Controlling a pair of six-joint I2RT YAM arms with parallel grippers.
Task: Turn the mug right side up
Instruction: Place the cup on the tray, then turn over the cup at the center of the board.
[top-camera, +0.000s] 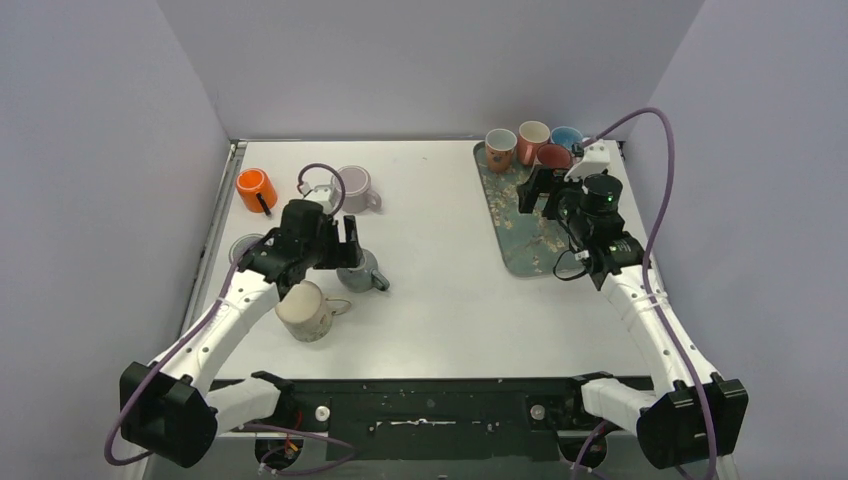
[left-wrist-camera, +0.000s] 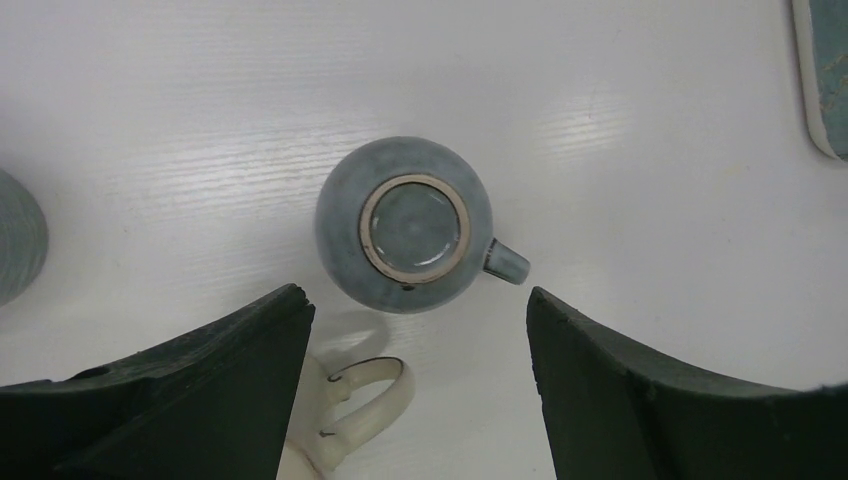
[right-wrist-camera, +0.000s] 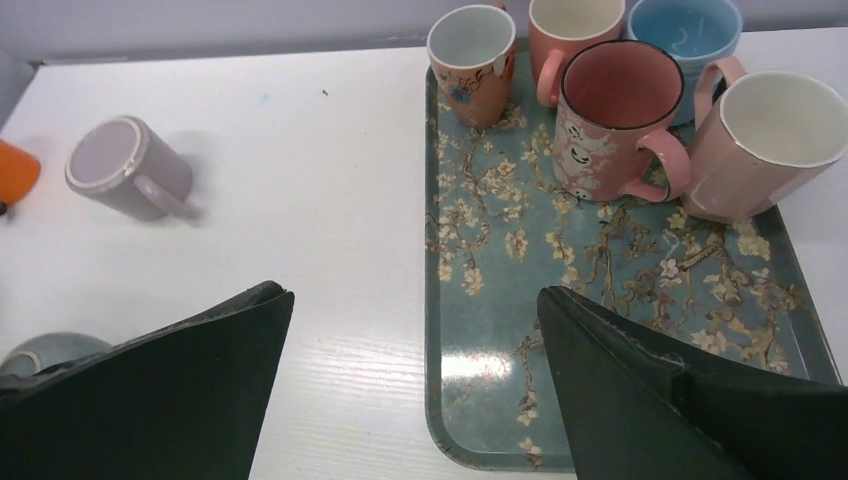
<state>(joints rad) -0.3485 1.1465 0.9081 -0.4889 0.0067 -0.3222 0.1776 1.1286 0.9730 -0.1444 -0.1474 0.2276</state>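
On the white table (top-camera: 450, 300), left of the flowered tray (top-camera: 520, 240), the left gripper (top-camera: 345, 250) hangs with jaws spread wide. The blue-grey mug (left-wrist-camera: 405, 225) stands upside down just past its fingertips, centred between them and untouched. The right gripper (right-wrist-camera: 415, 300) gapes empty over the tray's near left edge.

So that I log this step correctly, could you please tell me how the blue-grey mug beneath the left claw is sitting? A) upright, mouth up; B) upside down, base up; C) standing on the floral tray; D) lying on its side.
B: the left wrist view looks straight down on the blue-grey mug and its pale foot ring, as it stands on the table below the open left claw.
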